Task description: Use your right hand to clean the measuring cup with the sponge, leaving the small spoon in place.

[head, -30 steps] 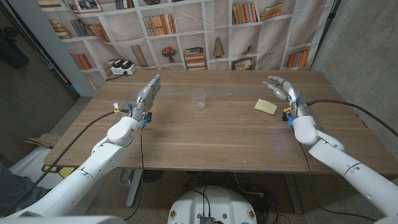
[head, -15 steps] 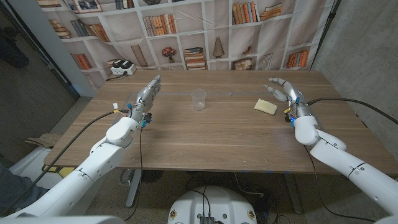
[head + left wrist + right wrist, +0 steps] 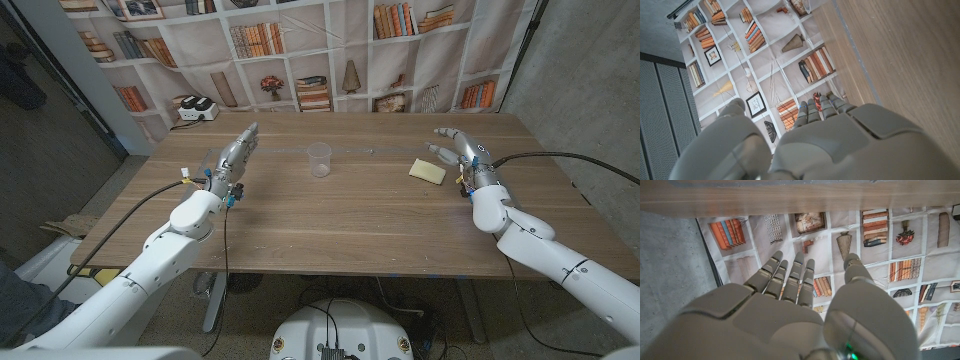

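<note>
While both hands (image 3: 232,157) (image 3: 462,150) hover, fingers spread (released), sponge (image 3: 427,171) lies unlabelled.

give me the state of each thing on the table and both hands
cup: upright, clear, looks empty, untouched
sponge: lying flat on the table, not held, just left of the right hand
right hand: open, fingers spread, holding nothing
left hand: open, fingers straight, holding nothing, apart from the cup
spoon: too small to make out
</note>
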{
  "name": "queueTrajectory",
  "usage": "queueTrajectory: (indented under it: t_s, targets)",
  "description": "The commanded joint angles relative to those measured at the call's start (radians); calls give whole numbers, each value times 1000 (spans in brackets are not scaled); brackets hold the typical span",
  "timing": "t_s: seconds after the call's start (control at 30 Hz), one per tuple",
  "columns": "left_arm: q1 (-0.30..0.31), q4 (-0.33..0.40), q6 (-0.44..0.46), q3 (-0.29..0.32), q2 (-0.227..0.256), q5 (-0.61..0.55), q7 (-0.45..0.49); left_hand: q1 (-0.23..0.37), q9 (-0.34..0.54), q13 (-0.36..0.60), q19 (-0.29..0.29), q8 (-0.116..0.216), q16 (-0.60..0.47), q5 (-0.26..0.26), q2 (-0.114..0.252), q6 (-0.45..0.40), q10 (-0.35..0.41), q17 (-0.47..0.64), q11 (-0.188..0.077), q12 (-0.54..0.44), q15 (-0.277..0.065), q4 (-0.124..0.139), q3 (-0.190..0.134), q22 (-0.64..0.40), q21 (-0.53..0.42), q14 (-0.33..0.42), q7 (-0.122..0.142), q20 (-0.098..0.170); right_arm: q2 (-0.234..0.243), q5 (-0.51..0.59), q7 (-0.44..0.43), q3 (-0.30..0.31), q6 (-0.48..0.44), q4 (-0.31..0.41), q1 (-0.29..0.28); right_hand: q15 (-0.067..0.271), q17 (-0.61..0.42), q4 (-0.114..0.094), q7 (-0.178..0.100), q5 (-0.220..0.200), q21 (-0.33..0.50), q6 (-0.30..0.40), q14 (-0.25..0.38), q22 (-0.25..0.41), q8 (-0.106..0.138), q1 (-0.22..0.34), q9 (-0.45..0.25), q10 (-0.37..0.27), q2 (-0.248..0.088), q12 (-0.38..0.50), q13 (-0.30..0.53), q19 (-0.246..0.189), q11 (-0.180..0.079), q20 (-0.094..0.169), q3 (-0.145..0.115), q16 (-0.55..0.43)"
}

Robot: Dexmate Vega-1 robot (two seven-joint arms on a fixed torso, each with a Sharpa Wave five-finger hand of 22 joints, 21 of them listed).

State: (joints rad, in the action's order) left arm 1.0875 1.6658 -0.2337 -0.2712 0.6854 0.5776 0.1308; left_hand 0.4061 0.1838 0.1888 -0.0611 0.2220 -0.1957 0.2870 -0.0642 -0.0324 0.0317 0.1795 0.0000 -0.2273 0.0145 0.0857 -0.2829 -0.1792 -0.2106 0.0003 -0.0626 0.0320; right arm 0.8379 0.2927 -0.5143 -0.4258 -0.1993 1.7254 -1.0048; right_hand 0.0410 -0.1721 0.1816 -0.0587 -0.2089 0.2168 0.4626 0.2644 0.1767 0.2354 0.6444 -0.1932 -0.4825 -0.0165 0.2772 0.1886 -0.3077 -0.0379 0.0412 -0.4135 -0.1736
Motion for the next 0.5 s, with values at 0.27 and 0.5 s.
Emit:
queueTrajectory:
  t_s: [0.27,0.5]
  targets:
    - [21,20,-3,12,6,-4,12,3,5,1,-1,1,1,-7,3,-15,19,1,7,3,7,0,4,-2,2,9,-3,-6,42,116,101,-92,-164,35,66,15,-2,0,-12,2,-10,20,5,2,-4,42,-4,-18,9,0,2,8,-19,20,-14,-7]
    - [10,1,-22,4,-18,8,1,3,5,2,-2,0,2,-9,4,-18,19,1,11,5,14,1,5,-2,3,9,-6,-12,49,134,186,-125,-272,54,97,20,-2,-1,-13,2,-12,26,14,2,-3,54,-4,-24,12,1,2,11,-25,16,-18,-10]
